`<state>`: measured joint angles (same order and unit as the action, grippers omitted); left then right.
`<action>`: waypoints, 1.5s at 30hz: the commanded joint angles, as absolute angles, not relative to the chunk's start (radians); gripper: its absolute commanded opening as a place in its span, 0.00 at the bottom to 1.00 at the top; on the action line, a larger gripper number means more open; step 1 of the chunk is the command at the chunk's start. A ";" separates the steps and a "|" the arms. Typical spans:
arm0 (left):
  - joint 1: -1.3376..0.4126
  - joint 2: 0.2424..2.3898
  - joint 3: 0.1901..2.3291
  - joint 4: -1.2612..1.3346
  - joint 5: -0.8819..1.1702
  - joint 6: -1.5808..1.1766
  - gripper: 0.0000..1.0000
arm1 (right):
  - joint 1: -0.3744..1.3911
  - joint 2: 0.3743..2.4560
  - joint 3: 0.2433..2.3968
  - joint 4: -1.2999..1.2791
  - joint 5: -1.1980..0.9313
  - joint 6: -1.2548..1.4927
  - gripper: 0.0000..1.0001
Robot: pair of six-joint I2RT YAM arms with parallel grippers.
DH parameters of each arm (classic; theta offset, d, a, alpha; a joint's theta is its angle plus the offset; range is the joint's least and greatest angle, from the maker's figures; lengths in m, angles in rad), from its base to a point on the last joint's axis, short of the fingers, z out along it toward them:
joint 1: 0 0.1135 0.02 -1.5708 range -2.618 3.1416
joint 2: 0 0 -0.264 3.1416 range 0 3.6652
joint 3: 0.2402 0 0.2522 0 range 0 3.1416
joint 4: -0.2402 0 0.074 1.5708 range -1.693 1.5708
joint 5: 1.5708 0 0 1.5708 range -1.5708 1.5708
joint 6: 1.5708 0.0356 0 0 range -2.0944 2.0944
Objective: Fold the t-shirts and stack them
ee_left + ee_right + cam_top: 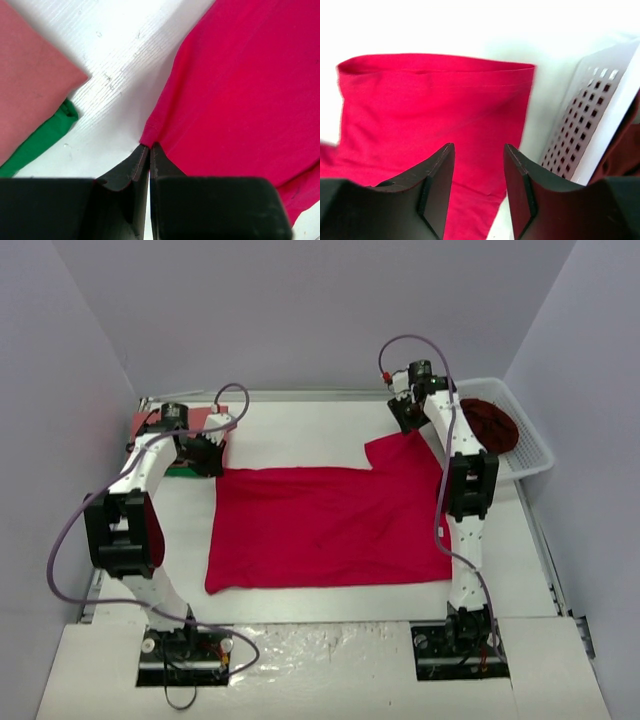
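With the left end effector (149,146) pressed together at a corner of the crimson shirt (320,530), the spread right end effector (479,148) should pinch the sleeve (435,95) squarely before folding.

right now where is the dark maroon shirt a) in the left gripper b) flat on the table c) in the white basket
c: the dark maroon shirt lies bunched in the white basket at the far right; the crimson shirt is the one spread flat.
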<state>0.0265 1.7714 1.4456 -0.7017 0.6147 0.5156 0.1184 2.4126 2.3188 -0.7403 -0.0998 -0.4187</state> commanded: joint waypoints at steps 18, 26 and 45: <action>0.049 1.623 1.382 -0.756 0.563 0.523 0.03 | 0.121 2.606 2.554 -0.699 0.037 -0.325 0.41; 0.054 1.605 1.358 -0.758 0.551 0.528 0.02 | 0.121 2.635 2.579 -0.670 0.018 -0.305 0.40; 0.054 1.606 1.347 -0.773 0.560 0.531 0.02 | 0.120 2.733 2.614 -0.672 0.011 -0.287 0.35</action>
